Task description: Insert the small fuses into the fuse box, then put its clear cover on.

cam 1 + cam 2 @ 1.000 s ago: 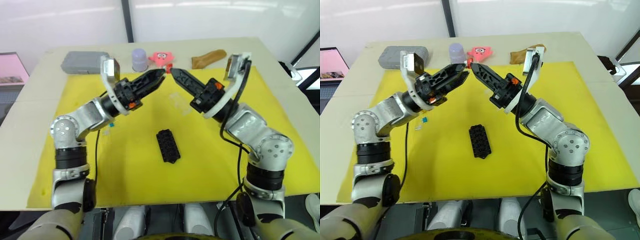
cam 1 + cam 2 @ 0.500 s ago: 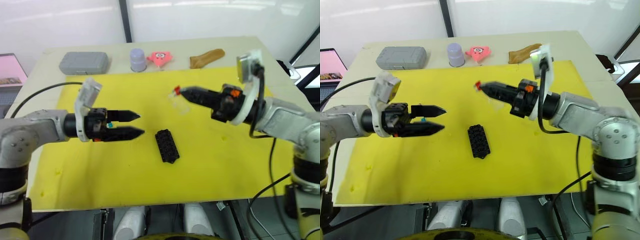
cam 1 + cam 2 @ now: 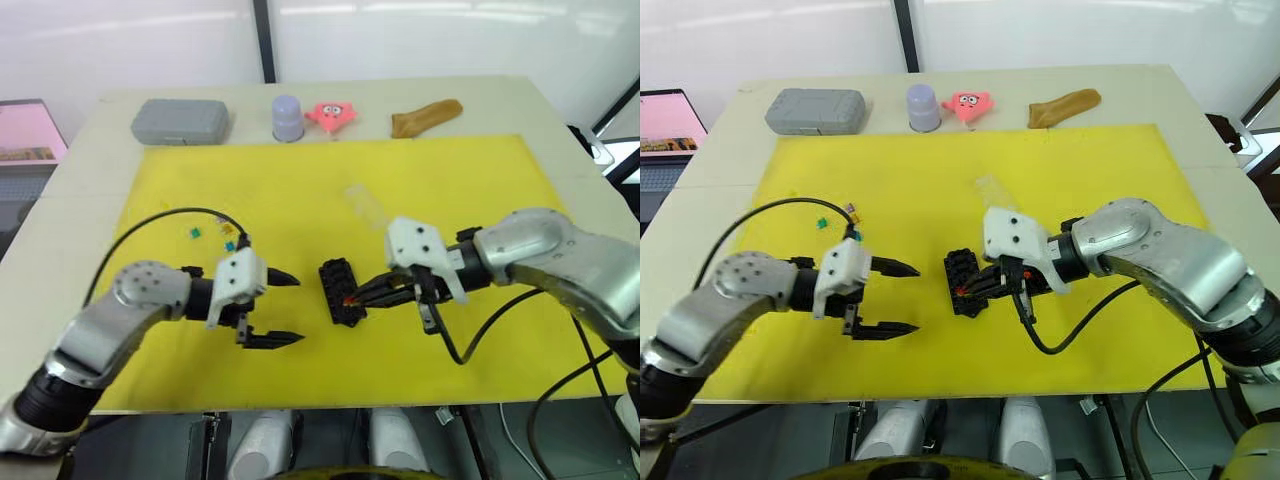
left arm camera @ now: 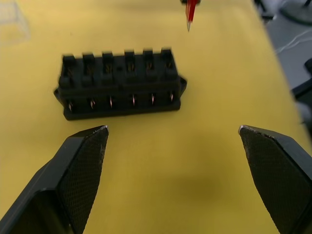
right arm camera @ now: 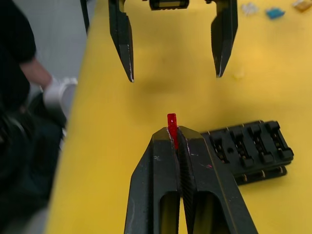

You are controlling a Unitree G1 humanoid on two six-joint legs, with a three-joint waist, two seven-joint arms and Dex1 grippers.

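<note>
Desk (image 3: pixel 700 190) under yellow mat (image 3: pixel 1090 170) carries the fuse box (image 3: pixel 340 291). Left end effector (image 3: pixel 283 309), fingers spread wide, waits beside it; right end effector (image 3: pixel 356 297) pinches a red fuse (image 5: pixel 172 127) at its edge. Insertion underway; next, align blades over a slot.

Both arms reach inward, low over the desk, forearms roughly level and claws pointing at each other. The left claw (image 3: pixel 285 308) has its two black fingers spread wide apart. The right claw (image 5: pixel 174 138) has its fingers pressed together, pinching a red fuse (image 5: pixel 171 125) at the tips.
</note>
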